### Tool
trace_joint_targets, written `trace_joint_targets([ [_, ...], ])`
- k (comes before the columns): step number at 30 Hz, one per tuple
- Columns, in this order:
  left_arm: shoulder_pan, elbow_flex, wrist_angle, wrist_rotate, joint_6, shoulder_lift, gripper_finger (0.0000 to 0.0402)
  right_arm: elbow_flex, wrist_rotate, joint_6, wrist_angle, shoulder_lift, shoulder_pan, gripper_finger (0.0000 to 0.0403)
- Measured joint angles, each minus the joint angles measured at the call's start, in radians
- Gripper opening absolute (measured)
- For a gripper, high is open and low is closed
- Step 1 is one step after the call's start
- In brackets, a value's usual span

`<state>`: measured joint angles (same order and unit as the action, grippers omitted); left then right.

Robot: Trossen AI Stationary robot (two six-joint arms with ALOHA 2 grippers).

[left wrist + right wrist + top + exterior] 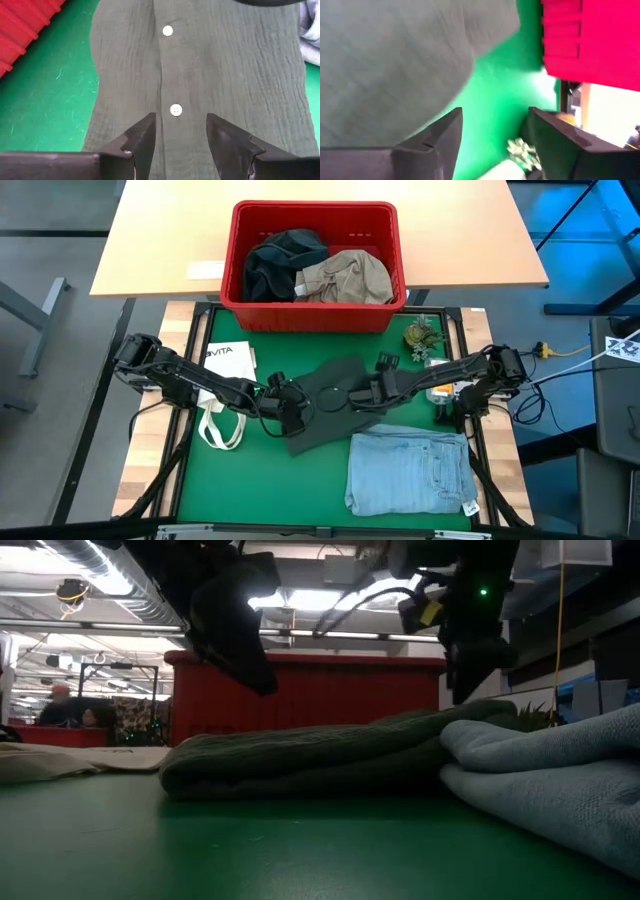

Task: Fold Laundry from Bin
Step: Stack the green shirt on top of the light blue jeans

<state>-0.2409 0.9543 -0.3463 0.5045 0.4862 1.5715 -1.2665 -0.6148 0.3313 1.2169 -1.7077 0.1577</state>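
Dark green shirt (335, 405): flat on tabletop (260, 480), beside folded jeans (410, 470). Left end effector (180, 137) and right end effector (492, 132): both released, empty, above shirt.

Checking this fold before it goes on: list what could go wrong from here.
1. The dark green button shirt lies against the folded jeans; dragging it could muss that fold.
2. The left gripper is open, above the placket by a button; pinching there might snag it.
3. The right gripper, open near the shirt's far edge, has a small plant close by and could knock it.
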Motion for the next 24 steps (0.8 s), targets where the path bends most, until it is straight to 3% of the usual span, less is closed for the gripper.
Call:
trace_joint_targets([
  [13,0.02,0.0,0.024,-0.002,-0.001,0.0,0.0234,0.0,0.19,-0.084,0.065,0.0,0.0,0.0244],
  [17,0.046,0.0,0.048,-0.049,0.002,0.0,0.0255,0.0,0.251,-0.138,0.067,0.0,0.0,0.0244],
  [24,0.079,0.0,0.165,-0.111,-0.009,0.0,0.026,0.0,0.268,-0.227,0.069,0.002,0.0,0.0244],
])
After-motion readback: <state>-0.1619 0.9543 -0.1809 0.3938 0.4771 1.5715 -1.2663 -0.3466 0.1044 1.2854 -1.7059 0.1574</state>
